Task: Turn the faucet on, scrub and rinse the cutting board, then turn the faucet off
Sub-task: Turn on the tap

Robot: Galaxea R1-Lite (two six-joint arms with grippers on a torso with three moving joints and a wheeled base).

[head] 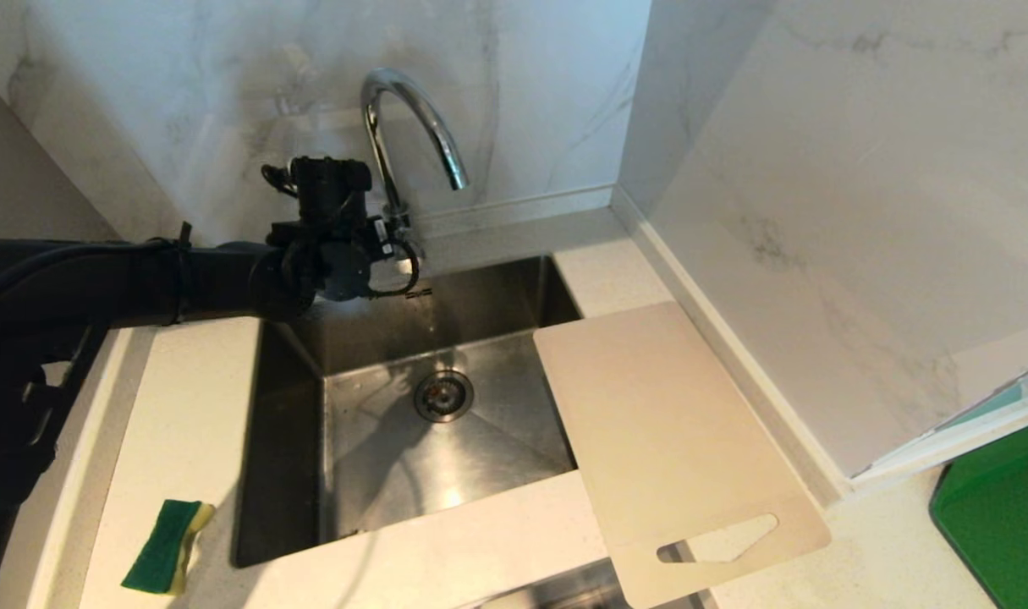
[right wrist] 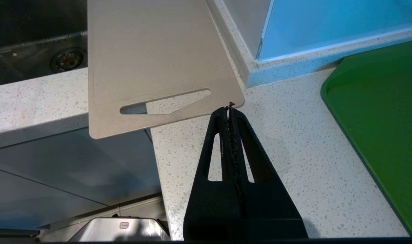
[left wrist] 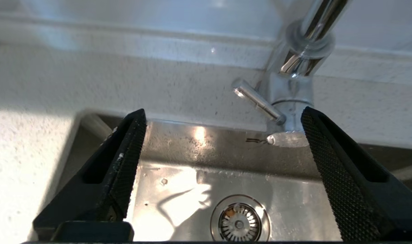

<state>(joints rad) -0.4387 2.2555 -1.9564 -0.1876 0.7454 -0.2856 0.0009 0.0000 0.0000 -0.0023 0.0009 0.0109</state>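
Green and yellow, a sponge (head: pixel 167 546) lies on the near counter (head: pixel 194 397), left of the sink (head: pixel 412 440), untouched. Right of it the board (head: pixel 667 440) lies flat across the sink's right rim, handle cutout toward the near edge, that end hanging past the counter's front. By that corner hangs the right gripper (right wrist: pixel 230 107), well above the speckled counter, fingers pressed tight together on nothing, tip just beside the board's near corner in its own wrist view; a green mat (right wrist: pixel 382 118) lies off to its side. Further back, the left arm reaches in level from the left, across the sink's back left corner, wrist bent toward the wall. The left gripper (left wrist: pixel 222 135) hangs over the sink's back edge with jaws spread wide and empty. At the back stands the faucet (head: pixel 408 135), its lever (left wrist: pixel 258 101) slanting out between the two fingers' lines, untouched. No water shows at the spout.
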